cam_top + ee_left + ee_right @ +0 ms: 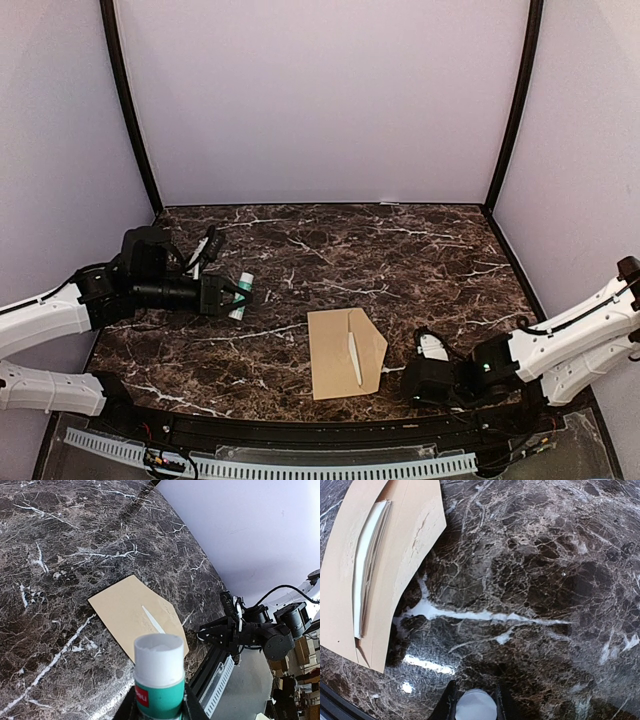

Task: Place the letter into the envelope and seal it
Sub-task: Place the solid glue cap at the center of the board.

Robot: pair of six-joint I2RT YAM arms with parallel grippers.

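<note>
You have the left gripper (pixel 243 293) clamped on the glue stick (pixel 159 680) and the right gripper (pixel 476 700) pinching a round white piece (pixel 476 707), probably its cap, since the envelope (pixel 330 350) between them lies flap-open with the letter (pixel 354 360) tucked in, awaiting glue.

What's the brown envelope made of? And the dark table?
The envelope looks like matte kraft-brown paper: thin, flat, creased. The table looks like polished dark marble, or a print of it: white veins, shiny glare.
</note>
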